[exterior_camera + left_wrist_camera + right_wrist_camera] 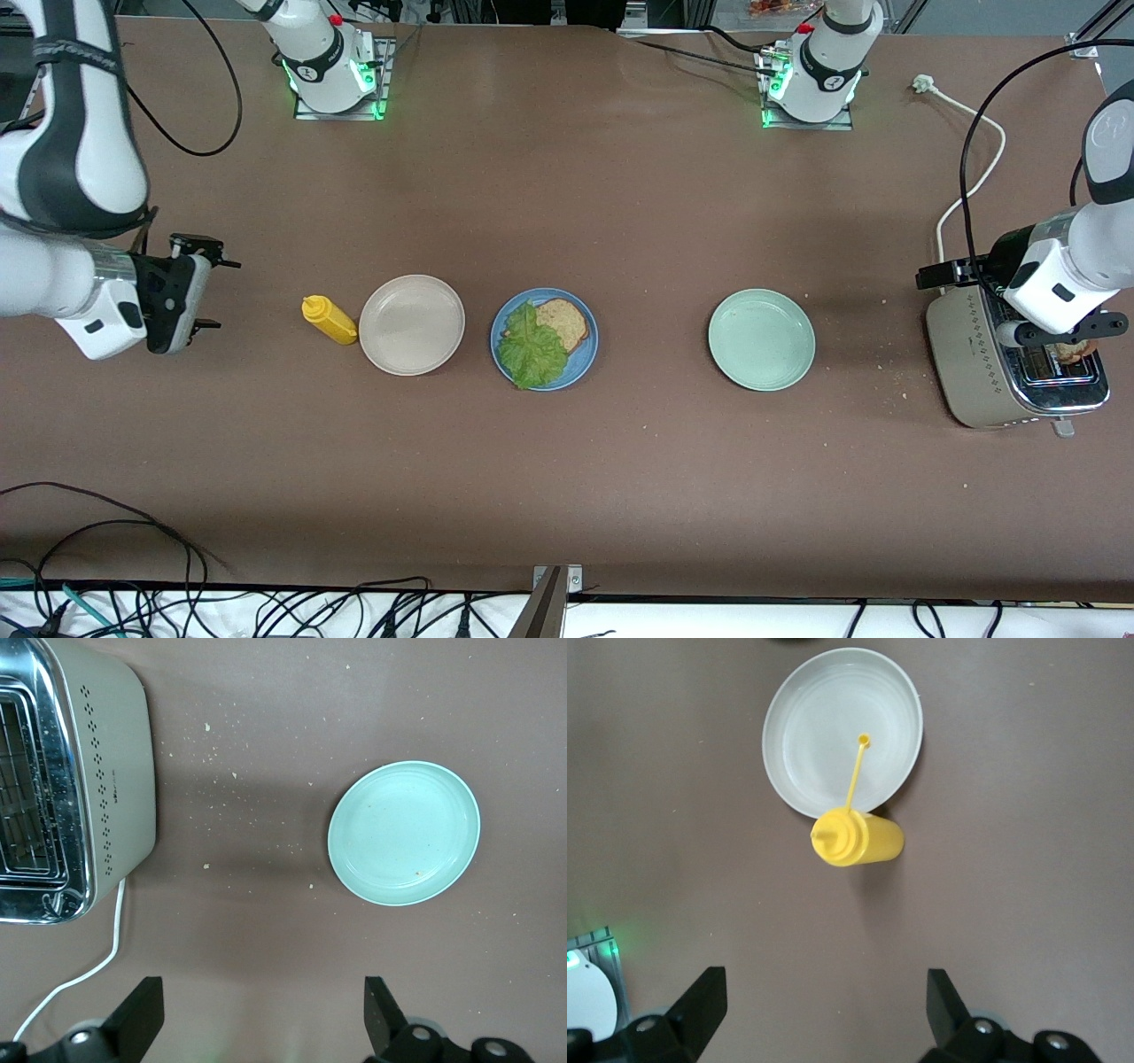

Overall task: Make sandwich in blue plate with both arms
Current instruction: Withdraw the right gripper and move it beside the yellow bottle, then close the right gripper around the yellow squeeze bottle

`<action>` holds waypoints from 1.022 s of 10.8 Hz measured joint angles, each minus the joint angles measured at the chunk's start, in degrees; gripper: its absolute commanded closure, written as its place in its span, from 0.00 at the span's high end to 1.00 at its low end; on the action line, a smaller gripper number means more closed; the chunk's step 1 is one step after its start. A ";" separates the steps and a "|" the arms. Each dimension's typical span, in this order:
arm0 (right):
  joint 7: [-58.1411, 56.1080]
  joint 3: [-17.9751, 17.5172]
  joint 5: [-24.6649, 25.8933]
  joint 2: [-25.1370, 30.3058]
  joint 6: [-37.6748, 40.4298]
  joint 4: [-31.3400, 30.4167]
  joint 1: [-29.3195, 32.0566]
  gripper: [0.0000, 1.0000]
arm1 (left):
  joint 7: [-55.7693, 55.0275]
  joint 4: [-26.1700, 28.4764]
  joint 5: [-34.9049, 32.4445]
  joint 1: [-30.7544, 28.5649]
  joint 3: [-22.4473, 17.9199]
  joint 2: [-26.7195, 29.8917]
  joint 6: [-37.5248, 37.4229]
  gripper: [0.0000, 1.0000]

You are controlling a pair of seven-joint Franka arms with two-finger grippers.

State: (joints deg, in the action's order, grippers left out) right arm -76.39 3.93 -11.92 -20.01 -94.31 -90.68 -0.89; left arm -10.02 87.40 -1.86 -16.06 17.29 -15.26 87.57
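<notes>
one toaster [1010, 368], tiny unreadable label

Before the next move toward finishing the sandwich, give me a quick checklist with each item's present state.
1. Blue plate holds bread slice and lettuce: ok.
2. Top slice on the lettuce: not ok, not yet placed.
3. Left gripper open, empty, over the table beside the toaster: ok.
4. Right gripper open, empty, moving toward the yellow bottle: ok.
5. Slice ready in the toaster: cannot tell.
</notes>
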 measured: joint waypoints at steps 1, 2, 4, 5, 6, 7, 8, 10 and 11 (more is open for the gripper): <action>-4.78 0.32 -2.50 -0.53 -0.03 -1.27 1.70 1.00 | 0.00 0.00 0.00 0.00 0.00 -0.01 0.00 0.99; -8.51 0.52 -4.78 -1.49 -0.12 -2.24 2.87 1.00 | 0.00 0.00 0.00 0.00 0.00 -0.02 0.00 0.99; -15.17 0.60 -10.36 -4.86 -1.09 -3.11 3.80 1.00 | 0.00 0.00 0.00 0.00 0.01 -0.05 0.00 0.99; -18.84 0.60 -13.30 -7.08 -2.00 -3.20 4.04 1.00 | 0.00 0.00 0.00 0.00 0.01 -0.07 0.00 0.99; -22.34 0.61 -16.10 -9.38 -2.60 -3.23 4.49 1.00 | 0.00 0.01 0.00 0.00 0.01 -0.09 0.00 0.99; -25.85 0.62 -18.65 -11.65 -3.03 -3.23 5.19 1.00 | 0.00 0.01 0.00 0.00 0.01 -0.11 0.00 0.99; -29.48 0.63 -21.13 -13.72 -3.19 -3.22 5.85 1.00 | 0.00 0.02 0.00 0.00 0.01 -0.12 0.00 0.99; -35.26 0.64 -25.43 -16.94 -3.45 -3.17 6.61 1.00 | 0.00 0.02 -0.01 0.01 0.01 -0.14 0.00 0.99; -38.38 0.64 -27.82 -18.45 -3.79 -3.16 6.83 1.00 | 0.00 0.02 -0.01 0.01 0.01 -0.15 0.00 0.99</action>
State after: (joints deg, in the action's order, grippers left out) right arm -114.77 4.57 -39.74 -38.46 -98.10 -93.84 5.93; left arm -10.02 87.42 -1.87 -16.05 17.30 -15.41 87.57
